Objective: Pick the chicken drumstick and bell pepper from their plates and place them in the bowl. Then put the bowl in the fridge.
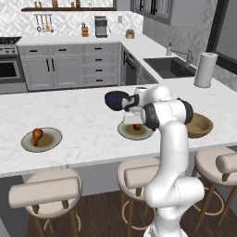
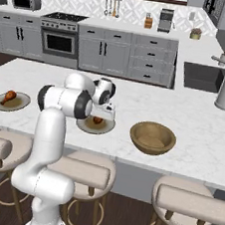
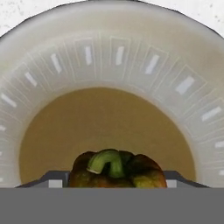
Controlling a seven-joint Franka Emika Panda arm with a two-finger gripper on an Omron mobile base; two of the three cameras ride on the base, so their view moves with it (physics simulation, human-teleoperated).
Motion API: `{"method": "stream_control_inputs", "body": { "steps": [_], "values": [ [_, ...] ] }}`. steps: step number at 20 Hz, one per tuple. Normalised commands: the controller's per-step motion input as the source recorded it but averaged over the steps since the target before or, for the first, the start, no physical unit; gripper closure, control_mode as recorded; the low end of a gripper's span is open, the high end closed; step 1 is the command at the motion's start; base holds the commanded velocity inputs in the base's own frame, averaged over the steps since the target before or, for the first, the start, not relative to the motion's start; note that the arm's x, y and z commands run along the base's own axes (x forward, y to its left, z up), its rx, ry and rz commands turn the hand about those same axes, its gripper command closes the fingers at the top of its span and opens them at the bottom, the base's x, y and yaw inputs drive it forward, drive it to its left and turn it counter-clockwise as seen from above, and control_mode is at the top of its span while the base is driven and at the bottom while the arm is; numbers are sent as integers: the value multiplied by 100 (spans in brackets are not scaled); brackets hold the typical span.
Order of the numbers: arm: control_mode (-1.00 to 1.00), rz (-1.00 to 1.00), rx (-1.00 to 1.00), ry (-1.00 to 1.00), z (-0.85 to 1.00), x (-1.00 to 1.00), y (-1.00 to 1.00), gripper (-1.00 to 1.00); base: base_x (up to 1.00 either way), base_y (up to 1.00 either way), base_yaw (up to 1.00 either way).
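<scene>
Hovering low over the near plate (image 3: 109,57), the claw (image 3: 112,184) straddles the bell pepper (image 3: 117,170). From the hand camera the pepper sits at 6 o'clock, hard against the bottom edge, its green stem arching up at centre and one dark finger tip (image 3: 50,180) showing on each side of it. Tips stand apart with the pepper between them; I cannot tell whether they touch its skin yet, so I won't call it gripped.

From the left base camera, the pepper (image 1: 137,126) lies on the plate (image 1: 127,133) directly beneath the wrist. From the right base camera, pepper (image 2: 98,120) and plate (image 2: 107,129) tuck under the hand likewise.

Key relation: pepper is dead centre between the fingers, not off to either side. It is roundish, no real long axis to line up with; stem points up toward the camera. My judgement: closing straight in should catch it across its widest part, no sideways correction needed.

The wooden bowl (image 2: 152,137) sits on the table (image 2: 197,130) at 3 o'clock from the pepper's plate in the right base camera, apart from it.

The chicken drumstick (image 2: 8,96) lies on the far plate (image 2: 20,103), at 9 o'clock, well apart, untouched. A dark blue bowl (image 1: 115,99) rests behind the arm.
</scene>
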Motion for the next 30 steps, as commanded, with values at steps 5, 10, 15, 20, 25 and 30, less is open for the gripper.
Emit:
{"method": "stream_control_inputs", "body": {
  "steps": [5, 10, 15, 20, 25, 30],
  "values": [
    [-100, -1, 0, 0, 0, -4, 0, 100, 0, 0, 0],
    [-100, -8, 0, -2, 49, -55, -37, 100, 0, 0, 0],
    [-100, -10, -7, -21, 89, -84, -28, 100, 0, 0, 0],
    [-100, -2, -10, -40, 86, -93, -12, 100, 0, 0, 0],
    [-100, -8, -2, -4, 39, -51, -75, 100, 0, 0, 0],
    [-100, -19, 0, 10, 56, -27, -73, 100, 0, 0, 0]
  ]
}}
